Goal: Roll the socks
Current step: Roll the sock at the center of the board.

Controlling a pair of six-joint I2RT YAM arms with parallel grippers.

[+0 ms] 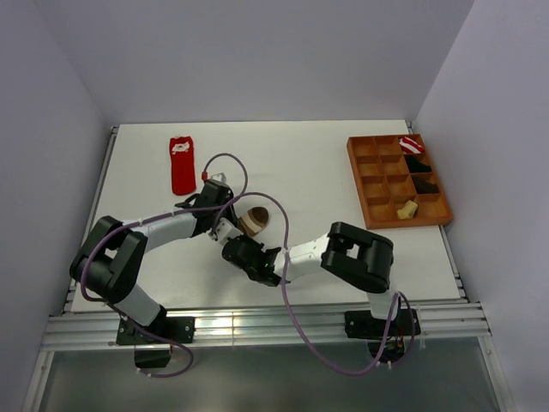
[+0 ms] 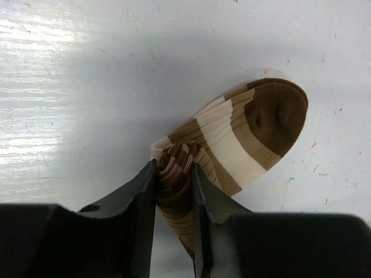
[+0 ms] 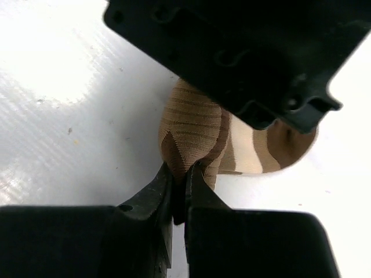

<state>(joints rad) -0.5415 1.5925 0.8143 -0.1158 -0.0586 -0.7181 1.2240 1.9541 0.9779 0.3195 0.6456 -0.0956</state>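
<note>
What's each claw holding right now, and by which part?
Both hold the striped sock: the left claw clamps its rolled-up end, the right claw pinches a fold of brown fabric.

Left gripper (image 2: pixel 174 168) and right gripper (image 3: pixel 179 168) nearly touch, both seemingly clamped.

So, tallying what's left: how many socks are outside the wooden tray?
2: the red sock flat at far left; the brown-striped sock mid-table, pinched by the left gripper and right gripper. Others may be hidden.
</note>
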